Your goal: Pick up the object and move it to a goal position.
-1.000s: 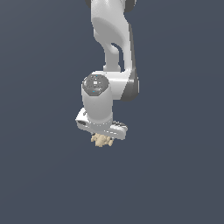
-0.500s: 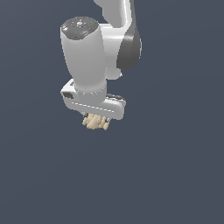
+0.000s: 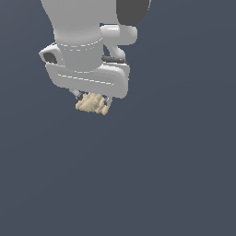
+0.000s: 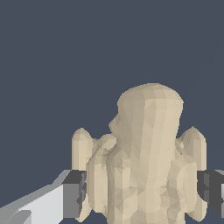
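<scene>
Clamped on the object, the claw hangs under the white arm, with its two dark fingers pressed against opposite sides of the beige lump. In the wrist view one finger pad shows at each flank of the object, touching its knobbly side ridges, so the grip runs across the narrow middle and not over the taller rounded end. That choice makes sense: the middle is the part slim enough to fit between the pads, and the ridges give the pads something to bite on.

In the exterior view the object pokes out just below the broad white body of the claw, mostly tucked up between the fingers, with only its lower jagged part showing. Nothing lies under it or touches it from below; only a flat dark grey backdrop shows around it, and I cannot tell whether that is a surface or how near it is. No goal marker shows in either view, so I cannot say how far along the carry is. My judgement is that the lift is done and the carrying step is in hand; the uneven ridges could let the lump twist in the grip
</scene>
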Motion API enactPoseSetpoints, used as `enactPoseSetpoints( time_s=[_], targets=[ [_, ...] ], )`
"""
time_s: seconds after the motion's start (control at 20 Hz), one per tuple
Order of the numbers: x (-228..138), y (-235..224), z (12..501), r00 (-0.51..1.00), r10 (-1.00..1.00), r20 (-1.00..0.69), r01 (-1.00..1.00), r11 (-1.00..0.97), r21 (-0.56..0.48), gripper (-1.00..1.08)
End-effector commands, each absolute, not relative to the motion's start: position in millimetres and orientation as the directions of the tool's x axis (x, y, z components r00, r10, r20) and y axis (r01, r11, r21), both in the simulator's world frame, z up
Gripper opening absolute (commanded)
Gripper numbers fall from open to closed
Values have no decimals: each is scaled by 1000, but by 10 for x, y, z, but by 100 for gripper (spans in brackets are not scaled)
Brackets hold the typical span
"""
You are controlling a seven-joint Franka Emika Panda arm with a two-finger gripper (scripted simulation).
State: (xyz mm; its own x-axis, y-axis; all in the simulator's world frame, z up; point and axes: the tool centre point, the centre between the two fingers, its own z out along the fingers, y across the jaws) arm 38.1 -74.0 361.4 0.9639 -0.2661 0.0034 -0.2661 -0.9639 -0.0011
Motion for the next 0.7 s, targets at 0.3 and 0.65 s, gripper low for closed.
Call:
enactPoseSetpoints(
  time_s=[0.3, 0.65],
  targets=[
    [348, -808, 4093, 964, -265, 0, -265, -964, 0, -100],
    [354, -823, 4184, 964, -265, 0, -265, -964, 0, -100]
  ],
)
